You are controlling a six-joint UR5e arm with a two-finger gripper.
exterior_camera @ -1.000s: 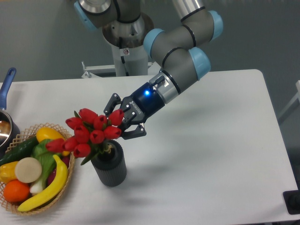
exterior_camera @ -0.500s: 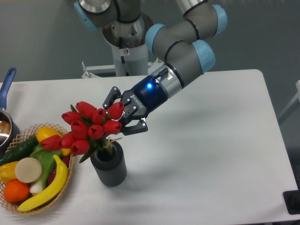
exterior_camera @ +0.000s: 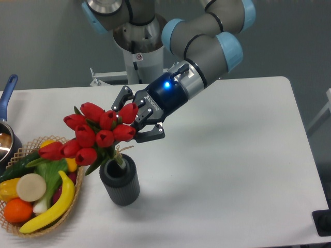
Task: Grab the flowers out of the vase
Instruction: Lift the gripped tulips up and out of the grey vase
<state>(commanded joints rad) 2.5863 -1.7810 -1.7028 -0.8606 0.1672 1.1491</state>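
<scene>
The flowers [exterior_camera: 93,135], a bunch of red closed tulip buds on green stems, lean to the left above the vase [exterior_camera: 120,180]. Their stem ends still reach into the vase's round mouth. The vase is dark grey, ribbed and upright on the white table. My gripper [exterior_camera: 135,123] comes in from the upper right and is shut on the flowers at the bunch's right side. Its black fingers [exterior_camera: 150,135] bracket the rightmost buds, which hide the fingertips.
A woven basket [exterior_camera: 72,204] of fruit and vegetables sits at the left, close to the vase, partly under the flower heads. A blue-handled metal pot [exterior_camera: 6,124] is at the far left edge. The arm's base stands behind the table.
The gripper has risen and shifted slightly left with the flowers. The bunch sits higher over the vase, with more stem showing. The vase has not moved.
</scene>
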